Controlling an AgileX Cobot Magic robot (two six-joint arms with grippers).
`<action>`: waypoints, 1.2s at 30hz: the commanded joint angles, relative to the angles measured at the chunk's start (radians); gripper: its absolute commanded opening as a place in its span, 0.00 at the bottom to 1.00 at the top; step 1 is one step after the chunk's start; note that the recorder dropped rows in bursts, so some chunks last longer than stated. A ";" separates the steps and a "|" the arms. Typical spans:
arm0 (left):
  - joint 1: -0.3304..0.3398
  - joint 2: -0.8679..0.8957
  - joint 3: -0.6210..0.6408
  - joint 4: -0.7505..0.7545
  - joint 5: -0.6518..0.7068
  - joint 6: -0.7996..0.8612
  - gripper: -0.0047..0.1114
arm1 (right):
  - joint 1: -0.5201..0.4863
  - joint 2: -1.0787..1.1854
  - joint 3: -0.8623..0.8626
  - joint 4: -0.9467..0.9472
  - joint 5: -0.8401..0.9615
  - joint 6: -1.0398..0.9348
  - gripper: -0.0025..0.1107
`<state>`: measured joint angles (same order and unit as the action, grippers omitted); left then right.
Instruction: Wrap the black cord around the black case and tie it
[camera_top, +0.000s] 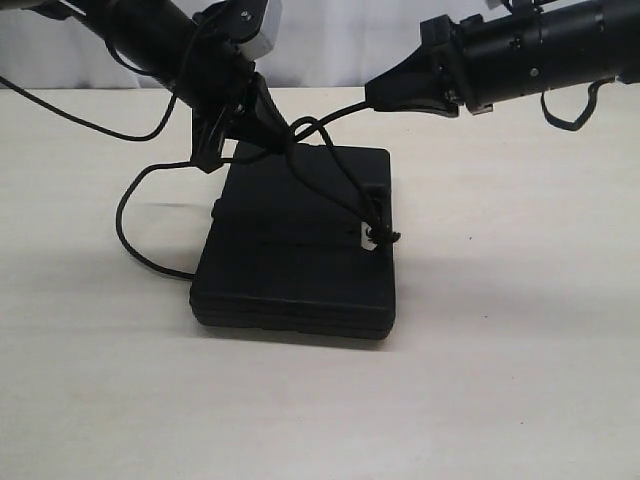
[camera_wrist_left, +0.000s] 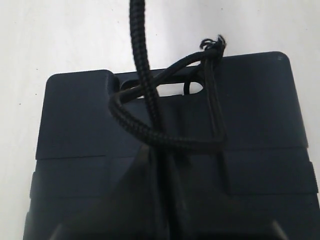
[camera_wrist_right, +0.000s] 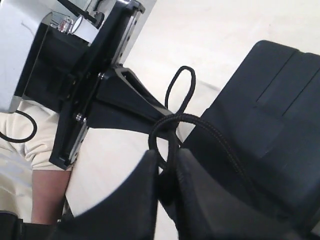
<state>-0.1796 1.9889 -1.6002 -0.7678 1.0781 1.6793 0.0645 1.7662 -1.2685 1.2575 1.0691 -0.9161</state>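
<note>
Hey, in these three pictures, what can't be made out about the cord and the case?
Left wrist view: how the left claw grips the thin black braided cord; it is black against the flat matte black plastic case.
Exterior view: whether the cord passes beneath the case; the case hides it.
Exterior view: how the frayed knot is tied; too small.
Right wrist view: the cord past the right claw; the claw covers it.

Pale wood-grain tabletop (camera_top: 500, 390) filling the foreground and both sides of the exterior view, its far edge meeting a plain white backdrop (camera_top: 330, 40), soft even lighting, faint blurred shadows lying on the matte surface
</note>
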 joint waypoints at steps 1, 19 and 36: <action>-0.007 -0.007 0.001 -0.035 -0.001 -0.004 0.04 | -0.004 0.000 0.002 0.009 0.012 0.017 0.06; -0.005 -0.024 0.001 0.086 -0.064 -0.168 0.49 | -0.004 -0.004 0.017 0.009 0.005 0.004 0.06; -0.056 -0.069 -0.019 -0.021 -0.062 -0.159 0.49 | -0.004 -0.103 0.014 0.009 -0.045 -0.041 0.06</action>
<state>-0.2099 1.8792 -1.6186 -0.7762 1.0212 1.5134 0.0645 1.6830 -1.2542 1.2620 1.0263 -0.9389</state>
